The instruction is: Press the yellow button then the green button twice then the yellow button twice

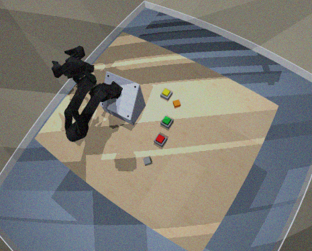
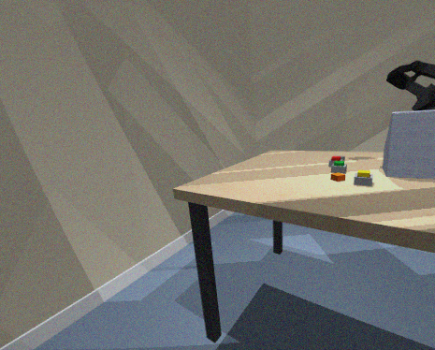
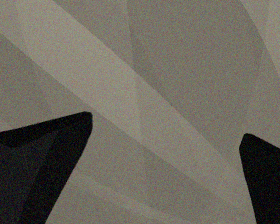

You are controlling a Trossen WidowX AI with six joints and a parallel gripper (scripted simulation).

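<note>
The yellow button (image 1: pixel 166 92) (image 2: pixel 364 173) sits on a grey base, nearest the grey slanted arm mount. The green button (image 1: pixel 166 120) (image 2: pixel 339 164) is on its own grey base, between the yellow button and the red button (image 1: pixel 160 138) (image 2: pixel 336 158). All three caps stand raised. My gripper (image 1: pixel 60 57) (image 3: pixel 169 132) is open and empty, its black fingers wide apart. It is held up behind the mount, at upper left in the top view, pointing away from the buttons and touching none. Its fingers do not show in the exterior view. The wrist view shows only wall beyond the fingers.
An orange block (image 1: pixel 176 103) (image 2: pixel 338 177) lies close to the yellow button, towards the green one. A small grey block (image 1: pixel 147 160) lies beyond the red button. The grey mount (image 1: pixel 139 105) (image 2: pixel 419 145) stands on the wooden table (image 1: pixel 190 188) (image 2: pixel 246 187) beside the buttons.
</note>
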